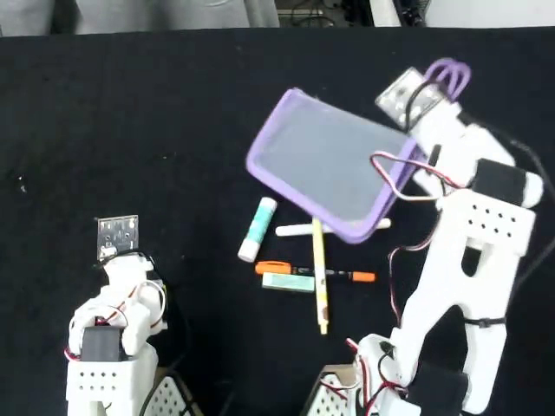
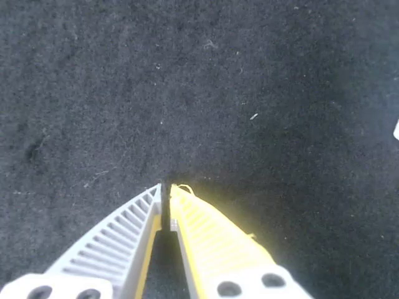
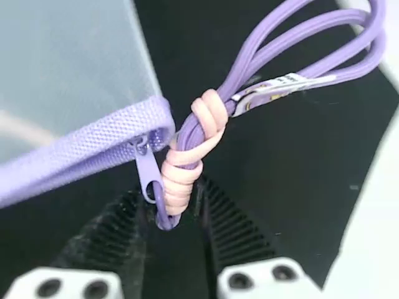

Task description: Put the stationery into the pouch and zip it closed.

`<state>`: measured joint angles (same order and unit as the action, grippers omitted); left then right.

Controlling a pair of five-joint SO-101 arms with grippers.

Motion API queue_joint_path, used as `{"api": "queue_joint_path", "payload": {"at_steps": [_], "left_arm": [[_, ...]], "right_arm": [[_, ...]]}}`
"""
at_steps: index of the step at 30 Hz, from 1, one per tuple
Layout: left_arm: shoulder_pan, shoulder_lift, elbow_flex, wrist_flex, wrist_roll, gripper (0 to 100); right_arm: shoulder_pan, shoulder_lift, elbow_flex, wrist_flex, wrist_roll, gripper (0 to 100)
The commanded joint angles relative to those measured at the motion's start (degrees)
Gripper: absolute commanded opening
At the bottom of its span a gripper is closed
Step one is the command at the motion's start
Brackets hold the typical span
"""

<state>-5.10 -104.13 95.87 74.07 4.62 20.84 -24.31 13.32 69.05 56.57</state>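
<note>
- Left pincer (image 2: 165, 200): jaws together, empty, over bare worktop (image 1: 173, 130) at 8 o'clock.
- Stationery, loose at centre: eraser (image 1: 288, 282), pencil (image 1: 321, 299), orange pen (image 1: 276, 268), glue stick (image 1: 257, 229).
- Pouch (image 1: 329, 160): at 1 o'clock; whether the zip is open or shut is unclear.
- Right pincer (image 3: 177, 208): at 2 o'clock, clamped on cord (image 3: 187, 156) beside zip pull (image 3: 147, 180).
- Handling: pin the pouch's opposite end with the left pincer, and draw the cord in line with the zip.

Looking like a robotics lab: showing a black-clothed table (image 1: 104, 113) bearing two white arms (image 1: 108, 347) (image 1: 473, 251) with bare wiring, backing onto loose cables (image 1: 316, 10) past its far edge.
</note>
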Motion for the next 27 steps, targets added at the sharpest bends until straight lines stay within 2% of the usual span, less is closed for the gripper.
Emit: {"api": "queue_joint_path", "payload": {"at_steps": [1,9,14,20,27], "left_arm": [[0.57,-0.26,1.45,-1.05,-0.09,3],[0.57,-0.26,1.45,-1.05,-0.09,3],[0.57,-0.26,1.45,-1.05,-0.09,3],[0.57,-0.26,1.45,-1.05,-0.09,3],[0.57,-0.26,1.45,-1.05,-0.09,3]], "right_arm": [[0.97,-0.04,-9.19,0.0,-3.34,1.1],[1.76,2.33,-19.38,0.0,-5.19,1.1],[6.51,13.05,-28.7,-2.29,-5.27,1.1],[13.89,25.54,-47.6,-1.93,-5.19,1.1],[15.65,33.98,-67.65,8.97,-4.84,1.1]]}}
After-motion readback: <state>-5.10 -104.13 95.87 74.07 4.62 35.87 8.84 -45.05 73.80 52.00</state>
